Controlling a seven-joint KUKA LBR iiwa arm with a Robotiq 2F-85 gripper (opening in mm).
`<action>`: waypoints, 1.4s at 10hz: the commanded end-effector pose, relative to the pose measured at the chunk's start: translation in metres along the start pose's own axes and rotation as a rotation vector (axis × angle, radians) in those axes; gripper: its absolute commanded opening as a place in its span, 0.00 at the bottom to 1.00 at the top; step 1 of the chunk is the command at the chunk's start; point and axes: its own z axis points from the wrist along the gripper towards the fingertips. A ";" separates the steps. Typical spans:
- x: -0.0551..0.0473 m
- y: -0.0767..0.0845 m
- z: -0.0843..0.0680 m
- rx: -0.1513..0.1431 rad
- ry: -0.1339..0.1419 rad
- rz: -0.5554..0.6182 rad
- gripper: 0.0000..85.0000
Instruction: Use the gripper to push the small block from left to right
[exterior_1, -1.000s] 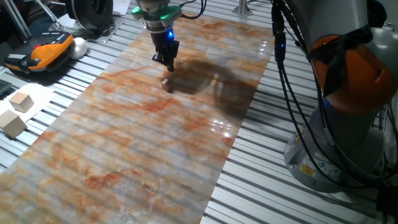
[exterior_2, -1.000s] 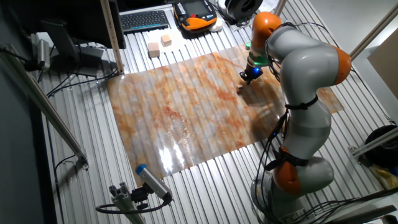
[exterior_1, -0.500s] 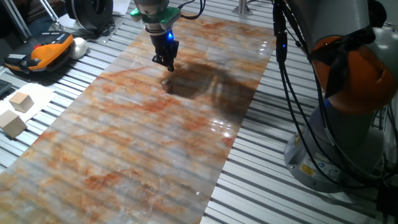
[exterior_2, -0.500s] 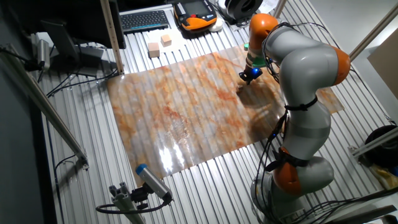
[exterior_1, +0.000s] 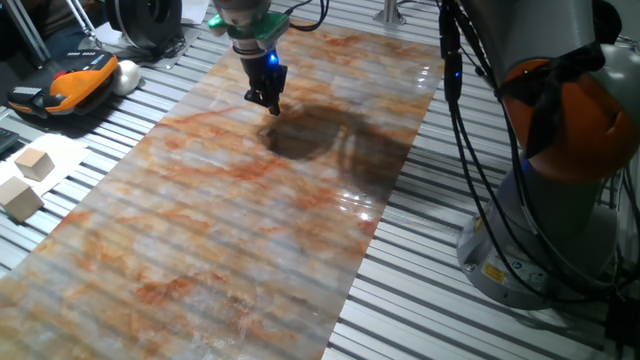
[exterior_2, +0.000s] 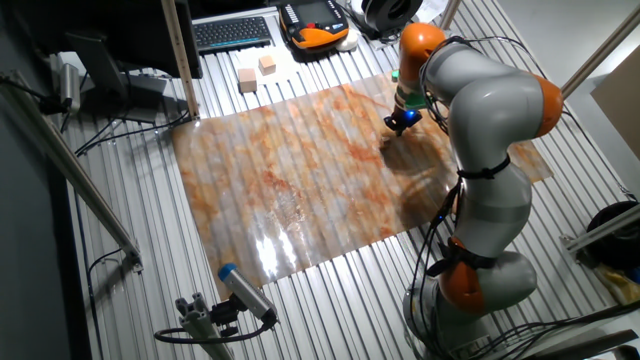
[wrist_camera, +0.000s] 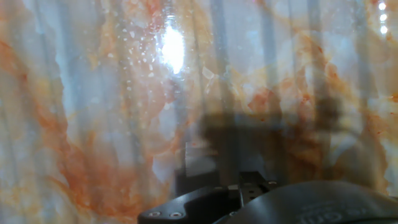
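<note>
Evidently little has moved over the last second: in both fixed views the claw (exterior_1: 268, 103) has stayed still over the marbled sheet (exterior_1: 250, 230), and its shadow has stayed with it.

A faint tan speck just in front of the claw tips, at the edge of that shadow, is probably the small block (exterior_1: 270, 134). It sits in about the same spot as a second ago. It is too small to confirm, and the hand view shows only sheet, glare and shadow, no cube.

Judgement: the claw is clear of the block, not pressing on it, so no push is happening now. This is either a pause or the end of a stroke. The block's rightward travel cannot be judged from these views.

Arm pose: the arm reaches from its base at the desk (exterior_1: 420, 300) edge across the sheet, wrist bent down, claw (exterior_2: 400, 122) pointing nearly straight down and hanging just above the surface. The tips look narrow and close together, and the claw is closed.
</note>
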 end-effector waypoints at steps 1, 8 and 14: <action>0.000 0.000 0.000 -0.021 -0.001 -0.003 0.00; 0.000 0.000 0.000 -0.023 0.000 -0.031 0.00; 0.000 0.000 0.000 -0.028 -0.020 -0.051 0.00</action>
